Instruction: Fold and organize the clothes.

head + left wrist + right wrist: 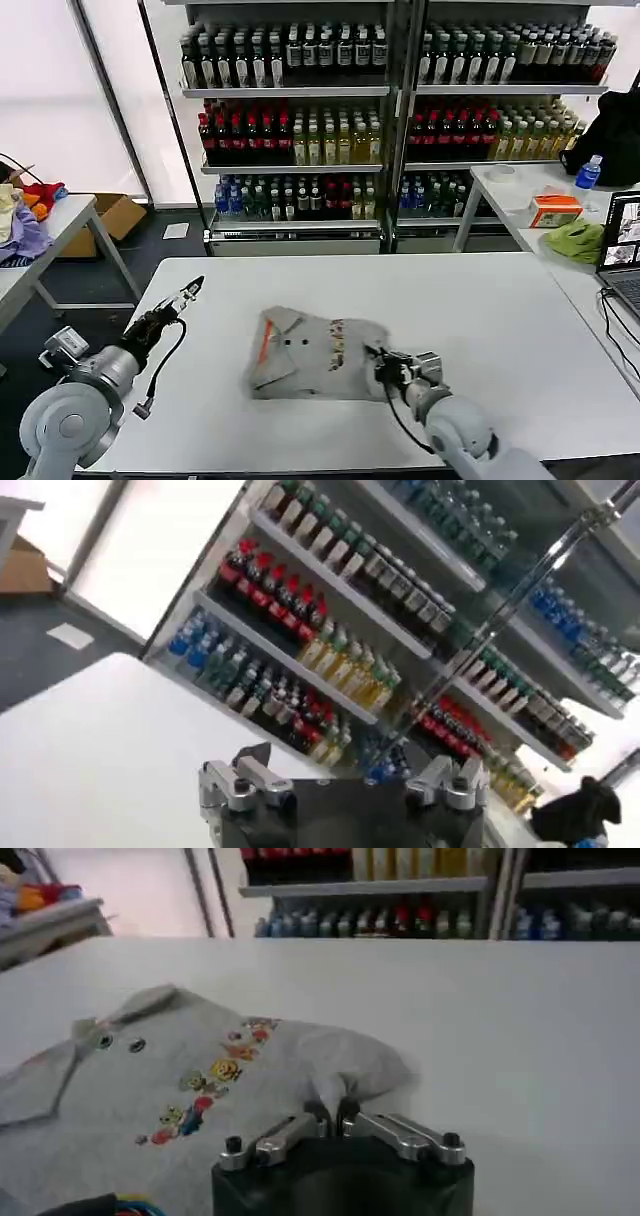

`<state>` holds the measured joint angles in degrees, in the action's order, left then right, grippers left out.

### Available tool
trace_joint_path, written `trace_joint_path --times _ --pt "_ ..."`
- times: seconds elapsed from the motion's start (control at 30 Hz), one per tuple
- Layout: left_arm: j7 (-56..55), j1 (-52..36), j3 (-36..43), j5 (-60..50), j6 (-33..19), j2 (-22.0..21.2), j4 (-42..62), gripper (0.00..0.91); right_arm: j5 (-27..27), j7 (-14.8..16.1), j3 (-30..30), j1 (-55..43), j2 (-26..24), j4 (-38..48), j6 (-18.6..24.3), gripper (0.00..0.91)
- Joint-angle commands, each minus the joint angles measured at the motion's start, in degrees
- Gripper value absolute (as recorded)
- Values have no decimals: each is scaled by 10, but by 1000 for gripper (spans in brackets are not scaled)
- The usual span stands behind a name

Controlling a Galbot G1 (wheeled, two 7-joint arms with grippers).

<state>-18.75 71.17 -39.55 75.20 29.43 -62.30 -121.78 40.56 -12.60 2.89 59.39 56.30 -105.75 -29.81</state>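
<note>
A light grey collared shirt (305, 360) lies partly folded on the white table (500, 300), its orange placket lining (264, 345) and multicoloured chest print (337, 345) facing up. My right gripper (381, 362) is at the shirt's right edge, shut on a pinched fold of the cloth. The right wrist view shows that gripper (333, 1118) gripping the grey shirt (150, 1098), with the print (210, 1088) and two buttons beside the fold. My left gripper (190, 290) hovers over the table's left part, apart from the shirt. In its own wrist view the left gripper (345, 770) is open with nothing between its fingers.
Shelves of bottles (300, 130) stand behind the table. A side table (530, 190) on the right holds a lime-green cloth (575, 242), an orange box (555, 210) and a laptop (622, 250). Coloured garments (25, 215) lie on a left table.
</note>
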Motion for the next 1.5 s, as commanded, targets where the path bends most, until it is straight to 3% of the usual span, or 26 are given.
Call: trace_joint_path --times 0.03,0.2,0.43,0.57,0.73,0.87,1.0,1.1,1.2,1.3,1.47,1.5 --pt "-8 -7 46 -22 -1 -33 0 907 -48 46 117 55 -80 -26 -20 907" --pt "-9 -2 67 -41 2 -49 -6 907 -84 65 133 32 -37 2 7 907" --pt "-8 18 55 -44 2 -41 -20 907 -116 64 126 35 -33 -8 39 907" --pt "-4 34 42 -44 2 -37 -29 907 -140 44 113 60 -2 -55 75 907" --pt "1 37 38 -53 2 -38 -32 907 -146 18 48 59 70 -60 100 907" --pt "4 44 32 -59 2 -40 -34 907 -153 -16 28 70 107 -17 93 907" --pt "11 59 19 -60 0 -40 -36 907 -164 -55 35 90 113 15 75 907" --pt "16 65 16 -62 -1 -42 -33 907 -157 -53 41 96 112 26 80 907" --pt "17 65 20 -66 -2 -44 -31 907 -141 -61 66 93 110 -5 77 907" --pt "19 62 21 -69 -2 -42 -32 907 -133 -44 116 94 91 -71 111 907" --pt "48 66 18 -97 -8 -39 -30 907 -117 23 300 135 31 -155 147 907" --pt "53 67 17 -103 -10 -39 -30 907 -114 31 311 144 25 -157 155 907"
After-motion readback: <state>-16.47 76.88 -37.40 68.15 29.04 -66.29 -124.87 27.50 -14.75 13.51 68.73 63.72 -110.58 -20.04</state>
